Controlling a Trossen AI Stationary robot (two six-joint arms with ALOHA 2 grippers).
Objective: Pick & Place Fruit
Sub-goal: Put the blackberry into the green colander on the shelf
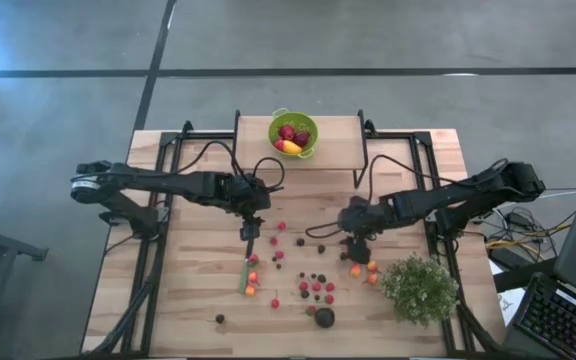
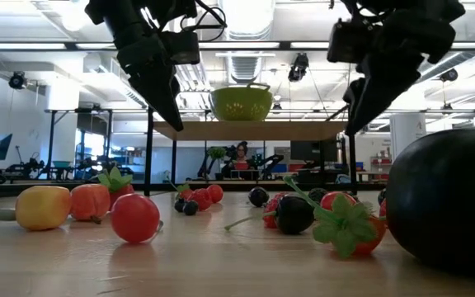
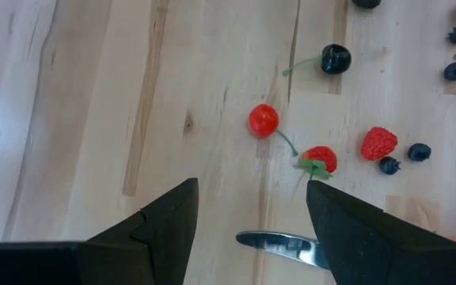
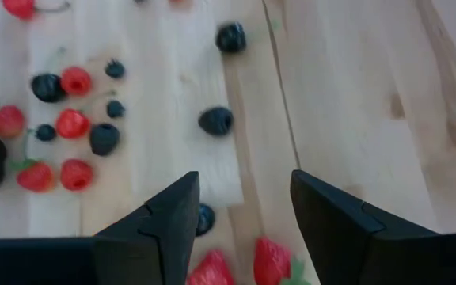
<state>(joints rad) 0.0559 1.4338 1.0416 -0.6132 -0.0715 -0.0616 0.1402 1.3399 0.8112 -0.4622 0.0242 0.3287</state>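
Small red, dark and orange fruit (image 1: 303, 285) lies scattered across the front half of the wooden desk (image 1: 183, 300), with more fruit in a green bowl (image 1: 293, 133) on a raised shelf at the back. Both claws hover above the scatter, empty: left claw (image 1: 251, 232) spread wide, right claw (image 1: 354, 243) parted.

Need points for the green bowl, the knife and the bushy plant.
green bowl (image 1: 293, 133): high view, on its fruit-free rim.
knife (image 1: 245, 272): high view, on the green handle.
bushy plant (image 1: 420, 288): high view, on the middle of the foliage.
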